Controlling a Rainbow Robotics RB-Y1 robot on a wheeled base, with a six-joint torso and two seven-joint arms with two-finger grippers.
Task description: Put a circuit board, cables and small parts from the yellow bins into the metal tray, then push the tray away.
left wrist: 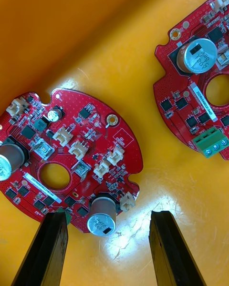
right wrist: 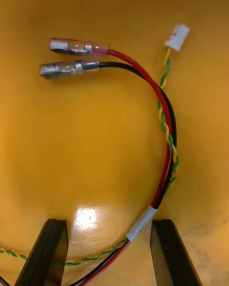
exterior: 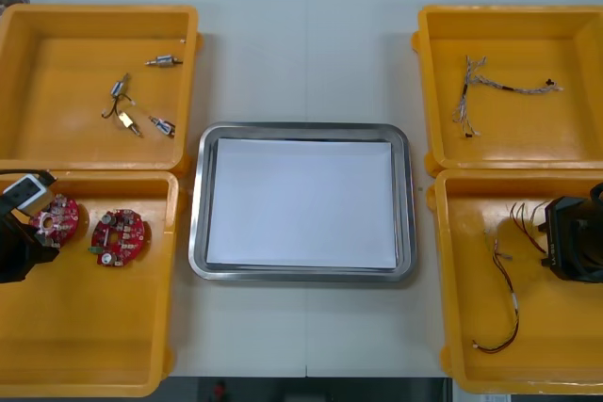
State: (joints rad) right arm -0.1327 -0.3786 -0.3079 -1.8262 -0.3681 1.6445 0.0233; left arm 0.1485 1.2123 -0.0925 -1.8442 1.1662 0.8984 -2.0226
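Electronics workshop — yellow bins (exterior: 57, 120), circuit boards (exterior: 118, 237)

Light flat table (exterior: 306, 54), four yellow plastic bins (exterior: 57, 120) on it, two at each side, shiny rectangular metal tray (exterior: 196, 223), white inside, between them.

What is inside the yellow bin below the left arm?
Two red circuit boards: one board lies fully visible on the bin floor; the other board is partly covered by the left tool above it.
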